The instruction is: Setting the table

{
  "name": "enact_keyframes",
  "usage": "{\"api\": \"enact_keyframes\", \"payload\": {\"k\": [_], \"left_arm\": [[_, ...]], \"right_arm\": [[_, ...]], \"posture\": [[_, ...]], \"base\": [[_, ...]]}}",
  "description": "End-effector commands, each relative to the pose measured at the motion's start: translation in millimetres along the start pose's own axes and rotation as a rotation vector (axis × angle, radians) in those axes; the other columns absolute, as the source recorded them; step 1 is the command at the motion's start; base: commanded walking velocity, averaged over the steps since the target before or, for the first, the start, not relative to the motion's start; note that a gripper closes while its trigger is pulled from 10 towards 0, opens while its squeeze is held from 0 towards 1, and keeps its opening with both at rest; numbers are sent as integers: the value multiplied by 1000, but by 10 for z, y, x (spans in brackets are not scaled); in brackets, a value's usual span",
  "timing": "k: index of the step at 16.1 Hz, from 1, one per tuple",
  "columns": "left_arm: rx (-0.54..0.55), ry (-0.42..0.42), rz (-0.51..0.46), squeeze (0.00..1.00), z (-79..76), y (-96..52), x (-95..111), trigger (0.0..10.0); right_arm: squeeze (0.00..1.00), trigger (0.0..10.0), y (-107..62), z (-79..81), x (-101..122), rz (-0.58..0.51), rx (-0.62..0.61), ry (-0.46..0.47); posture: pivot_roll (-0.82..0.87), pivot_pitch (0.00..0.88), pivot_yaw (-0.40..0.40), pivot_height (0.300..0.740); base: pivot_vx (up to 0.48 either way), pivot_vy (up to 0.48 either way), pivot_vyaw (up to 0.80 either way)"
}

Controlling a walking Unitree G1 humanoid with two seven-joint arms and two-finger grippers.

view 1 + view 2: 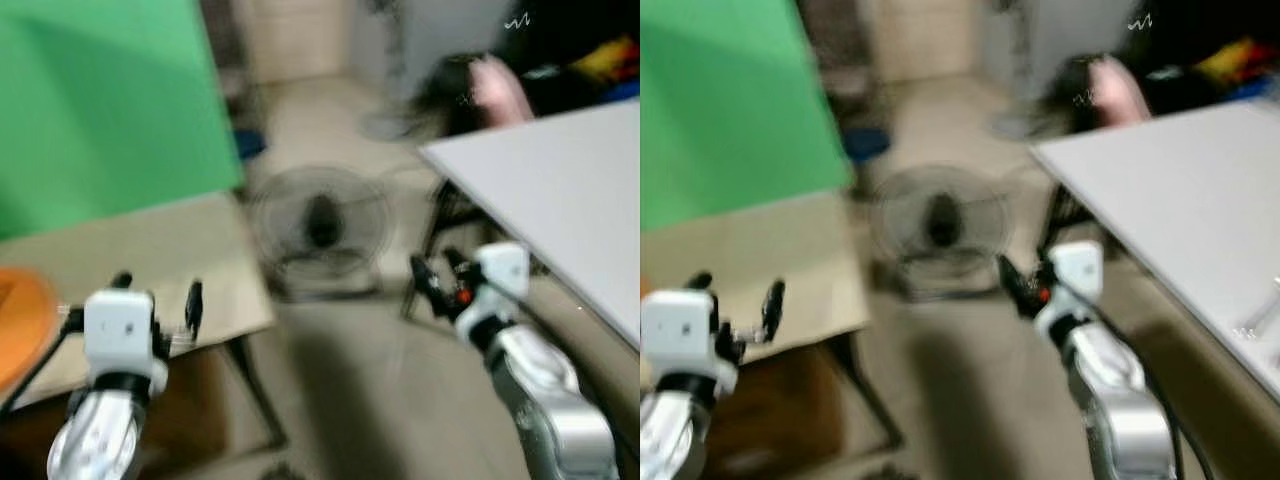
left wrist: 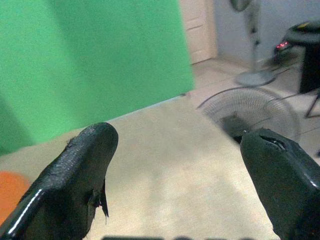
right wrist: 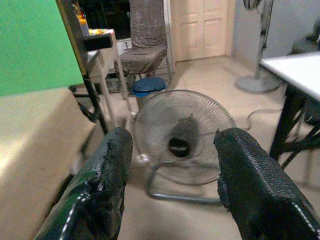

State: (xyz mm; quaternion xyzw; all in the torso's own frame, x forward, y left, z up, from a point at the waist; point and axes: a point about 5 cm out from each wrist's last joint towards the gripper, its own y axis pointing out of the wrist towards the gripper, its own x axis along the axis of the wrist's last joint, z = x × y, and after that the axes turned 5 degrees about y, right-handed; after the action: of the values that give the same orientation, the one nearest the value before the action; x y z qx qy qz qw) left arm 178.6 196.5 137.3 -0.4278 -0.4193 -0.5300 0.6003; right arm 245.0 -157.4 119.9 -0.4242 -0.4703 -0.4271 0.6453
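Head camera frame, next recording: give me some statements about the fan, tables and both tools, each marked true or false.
1. A floor fan stands between the beige table and the white table. True.
2. The left tool grips an orange item. False: it is open and empty; the orange object lies on the beige table's edge.
3. The right tool is open, pointing toward the fan. True.
4. The white table holds plates. False: its visible top is bare.
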Motion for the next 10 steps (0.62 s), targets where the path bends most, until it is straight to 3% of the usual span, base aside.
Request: {"api": "enact_keyframes", "payload": {"k": [1,10], "left_arm": [[-4,11,-18,0,17,33,44,10000],[-2,19,-13,0,48,35,50,10000]], "right_arm": [[0,10000,10,26,-2,6,8,33],[0,10000,25,112,-13,30,50,88]], "posture": [[-26,0,61,740],[-13,0,55,740]], "base": [[0,360,0],[0,358,0]]}}
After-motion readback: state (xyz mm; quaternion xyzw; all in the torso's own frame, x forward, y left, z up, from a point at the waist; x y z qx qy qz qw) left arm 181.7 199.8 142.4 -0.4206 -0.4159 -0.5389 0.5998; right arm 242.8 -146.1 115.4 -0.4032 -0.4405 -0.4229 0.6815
